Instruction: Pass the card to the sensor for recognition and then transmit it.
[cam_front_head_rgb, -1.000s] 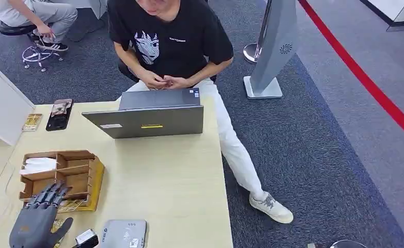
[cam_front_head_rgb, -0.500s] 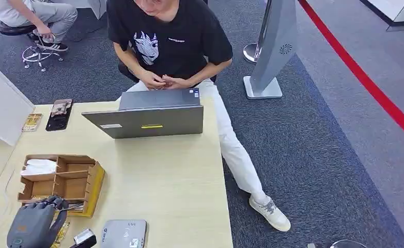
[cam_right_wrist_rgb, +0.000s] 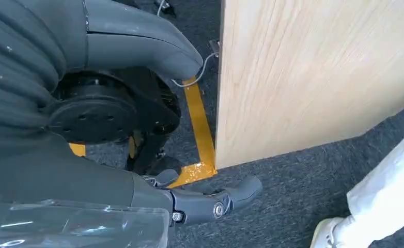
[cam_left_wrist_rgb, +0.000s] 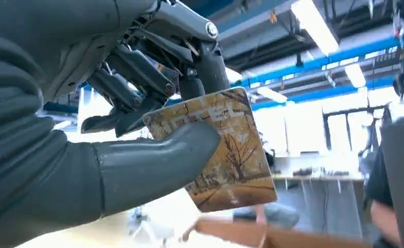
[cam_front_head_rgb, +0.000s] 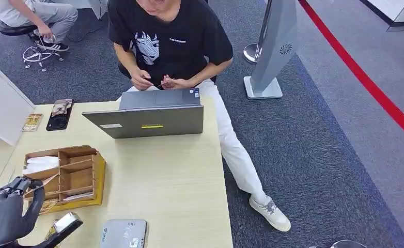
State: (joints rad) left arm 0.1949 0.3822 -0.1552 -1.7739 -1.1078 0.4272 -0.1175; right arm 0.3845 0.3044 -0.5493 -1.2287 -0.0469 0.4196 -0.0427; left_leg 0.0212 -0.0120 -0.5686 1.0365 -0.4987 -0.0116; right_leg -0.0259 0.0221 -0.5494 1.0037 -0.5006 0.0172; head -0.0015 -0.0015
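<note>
one card (cam_left_wrist_rgb: 226, 155) held tilted in the left robot hand (cam_left_wrist_rgb: 138, 129).

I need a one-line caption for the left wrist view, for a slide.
Left hand pinches a yellow card printed with trees between thumb and fingers, raised above the wooden organizer.

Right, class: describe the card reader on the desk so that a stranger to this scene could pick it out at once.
Start at the pale wooden desk with the grey laptop. Move to the desk's near edge, just right of the wooden organiser box. There lies the card reader: a flat, light grey pad with rounded corners, the only grey slab lying flat there.
</note>
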